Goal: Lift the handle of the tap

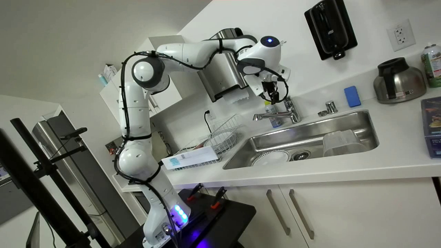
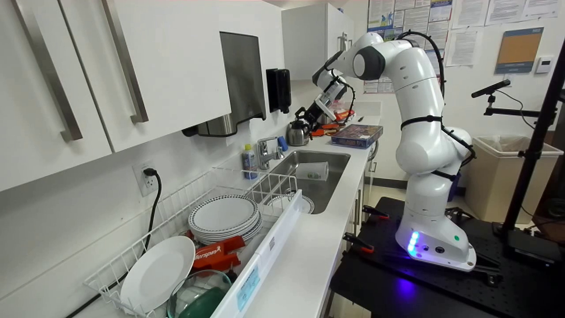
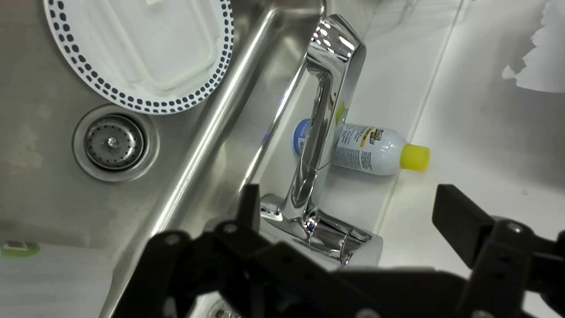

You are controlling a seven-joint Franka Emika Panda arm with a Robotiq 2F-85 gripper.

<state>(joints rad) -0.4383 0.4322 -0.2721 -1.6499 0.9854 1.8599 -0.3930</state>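
"So, how far along are we?"

"Not very, I'd say. The handle (image 2: 267, 139) sits on top of the tap (image 3: 304, 187), on the counter (image 1: 399, 144) behind the sink (image 1: 293, 136), and in an exterior view it looks nearly level. I take that to mean the lift isn't done."

"Any water?"

"None that I can see coming from the tap, which fits. As I judge it, reaching the handle, getting under or around it and raising it are all left."

"And the gripper (image 3: 353, 212), does it have hold of anything?"

"Nothing. In the wrist view its fingers (image 3: 461, 223) stand wide apart, no object gripped; the tap shows between them, but seemingly lower down, beyond the tips."

"Touching, though?"

"It doesn't look so. An exterior view shows plain space between gripper and tap. In the wrist view the gripper's dark body cuts across the tap's handle end, so I can't make out the whole handle there."

"What does the next move want?"

"Coming lower, probably, and closer. That spread looks far wider than so thin a handle needs, so a pinch would mean much closing; hooking it from below might ask less"
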